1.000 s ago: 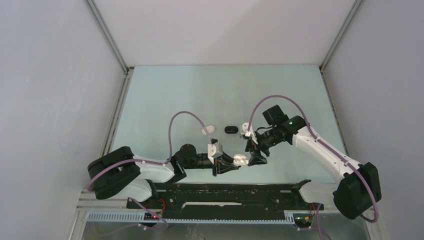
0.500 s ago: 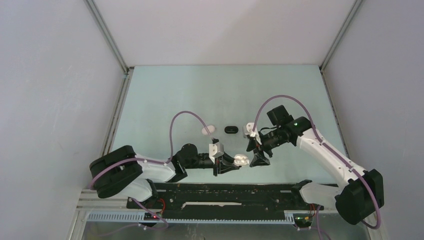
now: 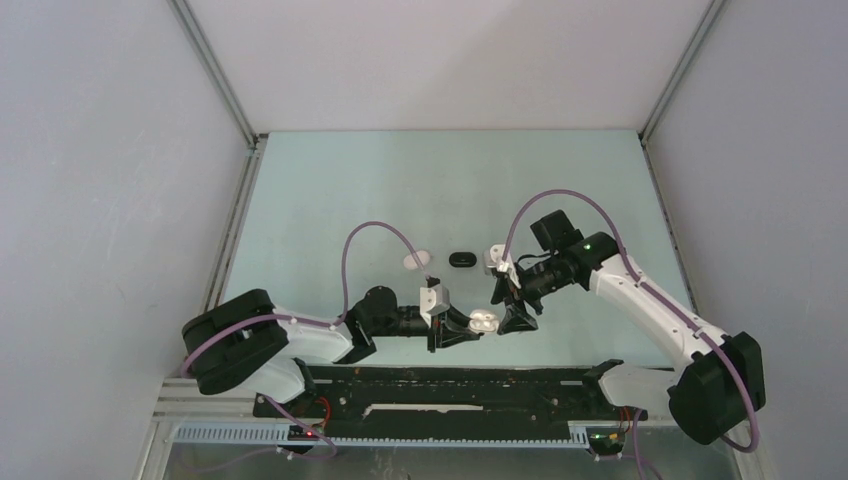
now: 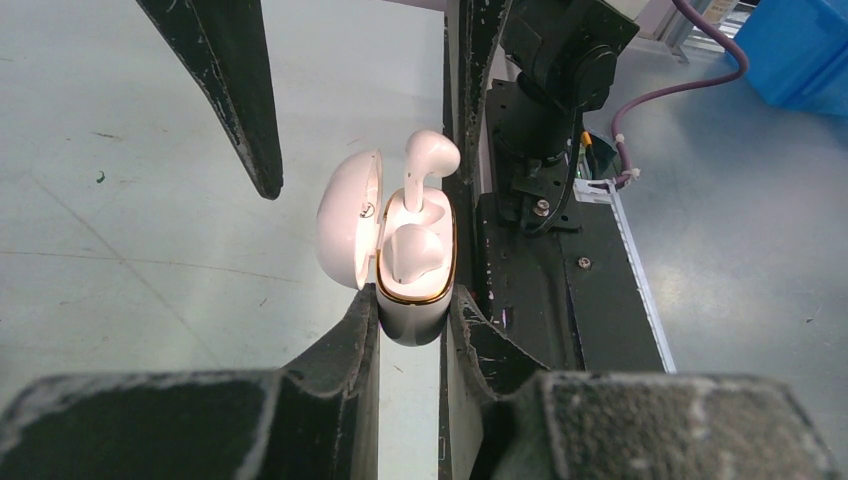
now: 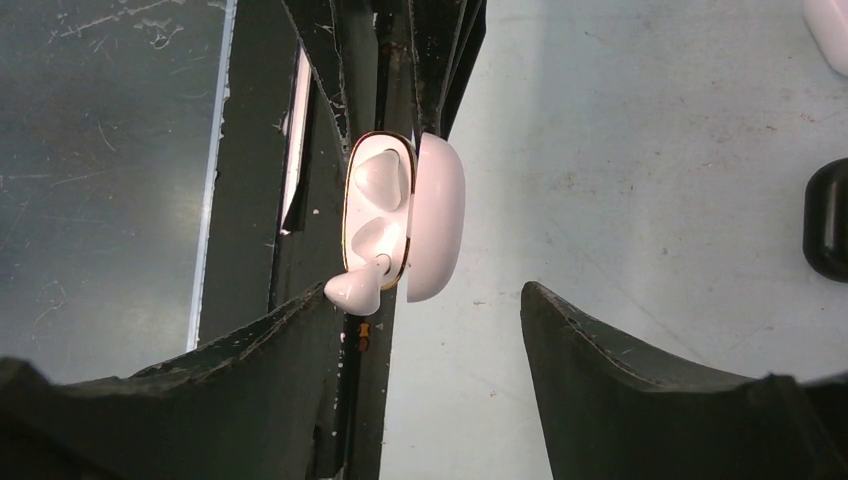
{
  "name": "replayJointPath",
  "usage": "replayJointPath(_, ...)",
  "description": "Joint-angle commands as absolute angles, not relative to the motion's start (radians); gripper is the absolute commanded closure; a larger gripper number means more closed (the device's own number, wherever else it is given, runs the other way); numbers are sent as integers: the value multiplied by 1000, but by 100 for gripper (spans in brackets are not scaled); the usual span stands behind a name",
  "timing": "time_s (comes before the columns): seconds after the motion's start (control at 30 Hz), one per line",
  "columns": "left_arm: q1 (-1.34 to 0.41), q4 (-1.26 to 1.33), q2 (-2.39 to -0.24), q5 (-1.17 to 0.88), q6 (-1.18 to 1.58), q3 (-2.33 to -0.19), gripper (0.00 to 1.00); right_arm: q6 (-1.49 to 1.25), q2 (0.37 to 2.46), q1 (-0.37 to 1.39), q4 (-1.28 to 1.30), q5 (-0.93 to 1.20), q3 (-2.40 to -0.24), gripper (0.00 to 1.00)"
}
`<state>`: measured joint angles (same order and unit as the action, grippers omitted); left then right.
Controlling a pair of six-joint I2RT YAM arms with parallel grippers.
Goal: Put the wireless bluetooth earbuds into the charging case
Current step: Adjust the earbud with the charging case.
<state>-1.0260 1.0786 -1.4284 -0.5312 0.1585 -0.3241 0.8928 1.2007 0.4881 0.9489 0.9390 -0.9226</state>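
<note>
White case [image 4: 410, 322], open, clamped in left pincer [image 4: 412, 300]. One earbud [image 4: 410, 250] seated in near socket; second earbud [image 4: 428, 160] stands half out of far socket. Right pincer [image 5: 430, 297] just beyond, jaws apart, empty. Best: push stem straight down gently, left holds case steady.

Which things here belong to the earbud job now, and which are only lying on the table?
In the job: open white charging case in the left gripper; seated earbud; earbud sticking out; open right gripper.
Lying about: black case; small white item, both on the table.
</note>
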Motion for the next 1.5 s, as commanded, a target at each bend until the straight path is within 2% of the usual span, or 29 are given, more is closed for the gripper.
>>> replayJointPath(0.0, -1022, 1106, -1430, -559, 170, -365, 100, 865, 1215, 497, 906, 944, -945, 29)
replayJointPath(0.57, -1028, 1097, -1445, -561, 176, -377, 100, 786, 1218, 530, 855, 921, -963, 28)
replayJointPath(0.87, -1023, 1095, -1448, -554, 177, -376, 100, 839, 1062, 420, 983, 966, -1010, 25)
replayJointPath(0.93, -1022, 1095, -1450, -560, 180, -377, 100, 856, 1007, 417, 997, 924, -1011, 28)
replayJointPath(1.17, -1016, 1096, -1464, -586, 193, -386, 100, 900, 964, 525, 1072, 805, -1032, 60)
replayJointPath(1.27, -1015, 1097, -1470, -591, 196, -390, 100, 903, 958, 584, 1077, 778, -1039, 62)
replayJointPath(1.47, -1014, 1097, -1461, -599, 196, -385, 100, 900, 977, 594, 1070, 738, -1038, 63)
